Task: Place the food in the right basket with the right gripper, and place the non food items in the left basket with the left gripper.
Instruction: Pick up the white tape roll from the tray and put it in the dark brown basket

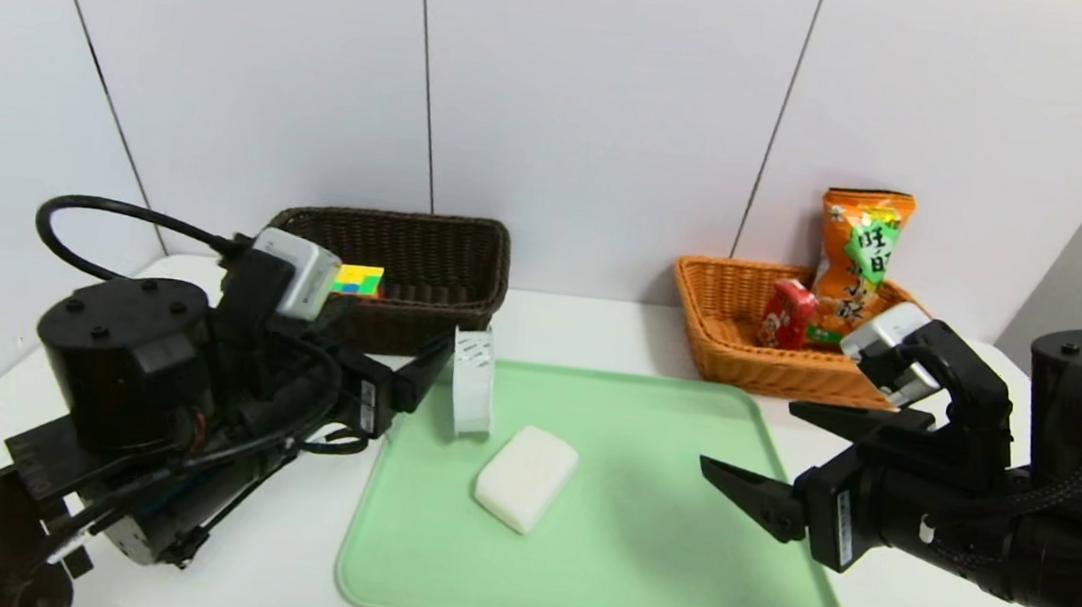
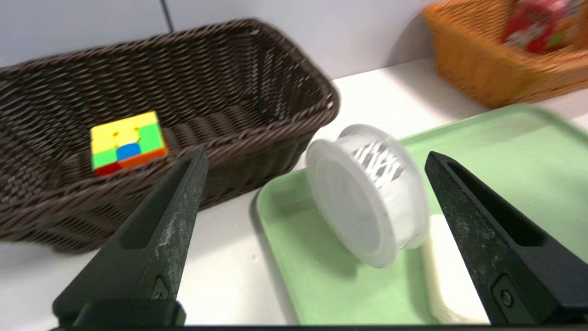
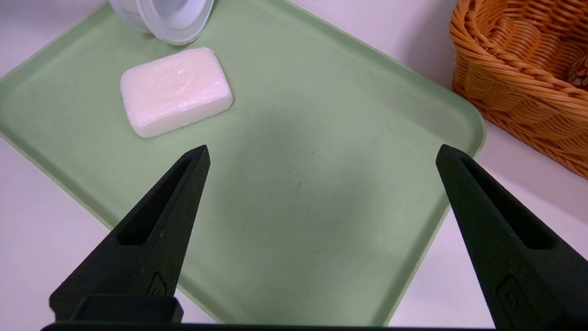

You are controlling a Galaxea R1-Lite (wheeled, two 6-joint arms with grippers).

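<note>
A white ring roll point(image 1: 472, 382) stands on edge at the far left corner of the green tray point(image 1: 659, 517). My left gripper point(image 1: 428, 372) is open right beside it. In the left wrist view the ring roll point(image 2: 363, 193) sits just ahead of that gripper point(image 2: 316, 154), between its spread fingers and ungripped. A white soap block point(image 1: 526, 478) lies flat close by. The puzzle cube point(image 1: 357, 279) rests in the dark brown basket point(image 1: 425, 261). The orange snack bag point(image 1: 858, 256) and the red packet point(image 1: 788, 312) are in the tan basket point(image 1: 731, 313). My right gripper point(image 1: 750, 434) hangs open and empty over the tray's right side.
Both baskets stand against the white back wall, behind the tray on a white table point(image 1: 599, 330). In the right wrist view the tray point(image 3: 321, 115) lies below my open right gripper point(image 3: 322, 149), the soap block point(image 3: 177, 89) farther off and the tan basket point(image 3: 514, 87) beside it.
</note>
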